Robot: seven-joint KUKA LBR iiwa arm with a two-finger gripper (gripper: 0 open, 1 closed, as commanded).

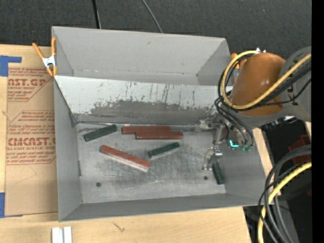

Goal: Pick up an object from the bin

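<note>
My gripper (pixel 212 158) hangs low over the right end of the bin floor, under the orange wrist cover. A short dark green stick (pixel 218 173) lies right below it, next to the bin's right wall, pointing toward the front; its upper end sits at the gripper's tip. I cannot tell whether they touch. A second dark green stick (pixel 163 149) lies to the left of the gripper, mid-floor and slightly tilted.
Two brown-red sticks (pixel 152 131) lie side by side along the back of the floor. A salmon-red stick (pixel 124 157) lies diagonally at centre left, and another dark green stick (pixel 99 132) at back left. The arm and its cables crowd the right rim.
</note>
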